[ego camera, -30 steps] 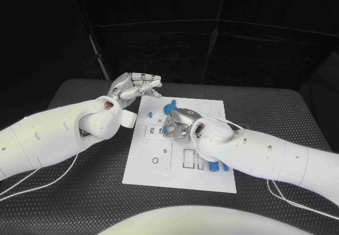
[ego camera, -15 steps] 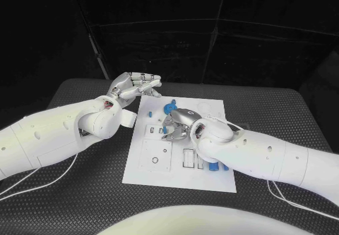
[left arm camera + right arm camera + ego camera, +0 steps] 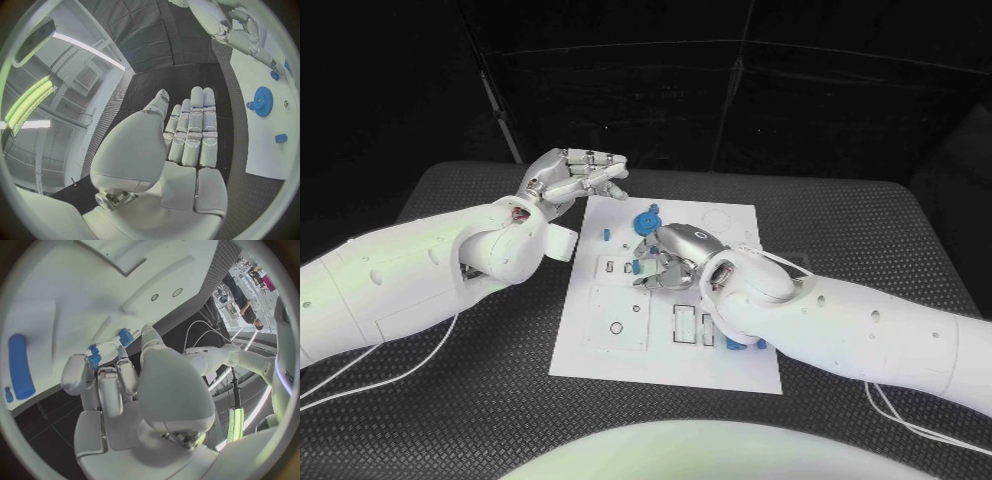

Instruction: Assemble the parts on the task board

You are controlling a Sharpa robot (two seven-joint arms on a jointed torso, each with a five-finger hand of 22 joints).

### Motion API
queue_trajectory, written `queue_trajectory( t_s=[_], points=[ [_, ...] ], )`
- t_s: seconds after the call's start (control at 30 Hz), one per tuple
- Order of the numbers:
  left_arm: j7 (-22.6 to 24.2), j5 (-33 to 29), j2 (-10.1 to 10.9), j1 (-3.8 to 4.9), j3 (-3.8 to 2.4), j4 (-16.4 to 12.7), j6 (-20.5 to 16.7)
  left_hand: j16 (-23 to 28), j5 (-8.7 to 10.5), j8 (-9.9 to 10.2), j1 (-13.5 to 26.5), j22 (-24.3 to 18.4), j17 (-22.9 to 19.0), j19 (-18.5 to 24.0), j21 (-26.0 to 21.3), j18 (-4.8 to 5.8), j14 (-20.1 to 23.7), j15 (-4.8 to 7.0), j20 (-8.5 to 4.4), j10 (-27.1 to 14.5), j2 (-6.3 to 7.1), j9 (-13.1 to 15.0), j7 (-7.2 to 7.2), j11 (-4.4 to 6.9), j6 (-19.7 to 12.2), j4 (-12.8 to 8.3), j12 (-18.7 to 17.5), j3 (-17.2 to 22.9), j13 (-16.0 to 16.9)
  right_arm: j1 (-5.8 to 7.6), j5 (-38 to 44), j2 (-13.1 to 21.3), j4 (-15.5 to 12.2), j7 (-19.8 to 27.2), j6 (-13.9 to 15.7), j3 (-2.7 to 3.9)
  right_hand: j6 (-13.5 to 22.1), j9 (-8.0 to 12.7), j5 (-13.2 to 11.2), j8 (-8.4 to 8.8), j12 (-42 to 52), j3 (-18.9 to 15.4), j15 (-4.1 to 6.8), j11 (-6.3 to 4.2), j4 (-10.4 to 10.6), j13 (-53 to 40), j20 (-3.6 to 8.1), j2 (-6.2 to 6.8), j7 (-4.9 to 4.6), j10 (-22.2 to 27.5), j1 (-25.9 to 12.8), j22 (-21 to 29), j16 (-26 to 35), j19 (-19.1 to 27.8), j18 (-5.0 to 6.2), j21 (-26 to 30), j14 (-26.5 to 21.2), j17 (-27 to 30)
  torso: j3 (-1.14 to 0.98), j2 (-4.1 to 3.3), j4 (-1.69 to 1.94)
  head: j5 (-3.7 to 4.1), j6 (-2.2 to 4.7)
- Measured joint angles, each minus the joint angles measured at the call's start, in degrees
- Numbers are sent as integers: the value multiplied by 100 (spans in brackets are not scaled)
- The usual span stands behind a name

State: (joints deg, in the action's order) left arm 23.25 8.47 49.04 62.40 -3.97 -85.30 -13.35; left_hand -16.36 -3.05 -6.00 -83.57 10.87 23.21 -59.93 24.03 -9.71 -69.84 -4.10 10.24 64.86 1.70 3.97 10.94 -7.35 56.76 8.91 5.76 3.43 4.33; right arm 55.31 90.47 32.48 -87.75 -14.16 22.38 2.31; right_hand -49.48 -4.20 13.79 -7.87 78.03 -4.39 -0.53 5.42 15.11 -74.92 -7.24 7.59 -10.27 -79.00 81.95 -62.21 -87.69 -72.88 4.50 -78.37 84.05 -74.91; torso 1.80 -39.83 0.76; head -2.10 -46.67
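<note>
Comparing with a second ago, the right hand has slid nearer along the task board, away from the blue gear, fingertips on small blue pegs, probably seating one, while the left hand hovers open, empty.

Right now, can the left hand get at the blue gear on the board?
Probably yes. The left hand hovers open at the task board's far left corner, the blue gear sits close by, uncovered; the right hand works nearer the robot.
</note>
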Motion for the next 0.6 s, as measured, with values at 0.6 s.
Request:
queue_trajectory(
  t_s=[0.6],
  points=[
    [-1674,1694,58,6,-2,130,141,-5753,0,-390,968,2609,4975,-1702,2854,159,-1423,655,-677,1589,-43,262,-561,617,790,688,1538,-598,1210,196,-2303,1596,-978,1767,186,840,-53,-15,302,-243,-133,0,0,-30,-83,129,8,-204,53,133,204,340,136,174,86,191,0,0,2,58,-37,-50,51]
  ],
)
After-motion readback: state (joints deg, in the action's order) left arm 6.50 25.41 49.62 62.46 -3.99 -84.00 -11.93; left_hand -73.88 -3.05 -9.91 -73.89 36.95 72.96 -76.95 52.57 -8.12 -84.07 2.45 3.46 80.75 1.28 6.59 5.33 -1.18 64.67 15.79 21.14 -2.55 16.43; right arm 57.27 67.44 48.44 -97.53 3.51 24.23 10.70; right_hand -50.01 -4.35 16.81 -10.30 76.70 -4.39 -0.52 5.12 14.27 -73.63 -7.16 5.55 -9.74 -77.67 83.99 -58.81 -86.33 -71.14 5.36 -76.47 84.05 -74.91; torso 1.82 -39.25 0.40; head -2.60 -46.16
